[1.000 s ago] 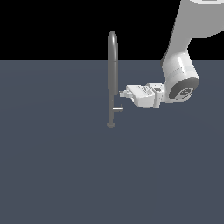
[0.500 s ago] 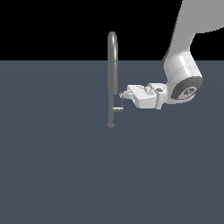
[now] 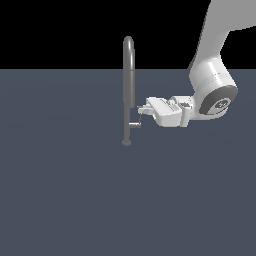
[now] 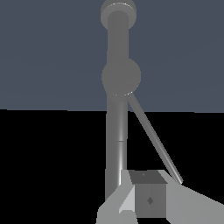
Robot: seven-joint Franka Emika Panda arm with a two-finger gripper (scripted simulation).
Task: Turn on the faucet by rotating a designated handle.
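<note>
Ext view, going from its left: you've got a flat grey-blue surface [image 3: 60, 190] w/ black backdrop above it. Near centre stands the faucet [image 3: 128, 90], a slim grey pipe, upright, arched over at the top, small round base sitting on the surface. Low on the pipe, on the ext view's right side of it, is the handle [image 3: 136, 121]: short horizontal stub off the pipe, then a thin bar going up. Just right of that is your claw [image 3: 142, 108], pointing sideways toward the pipe, roughly level, tips right at the upper end of the handle bar, close beside the pipe. Can't tell from here if the tips touch the bar or if they're apart or together; too small and overlapping. Further right comes the white hand body, then the wrist joint w/ a dark round cap, and the white arm [image 3: 215, 65] rising out of frame at the top right. Wrist view: faucet pipe [image 4: 117, 131] runs straight away from the cam to its round base, thin handle bar [image 4: 153, 140] slanting beside it, a grey fingertip [image 4: 148, 199] block right in front. Only one finger block shows clearly, so claw state: can't tell.
</note>
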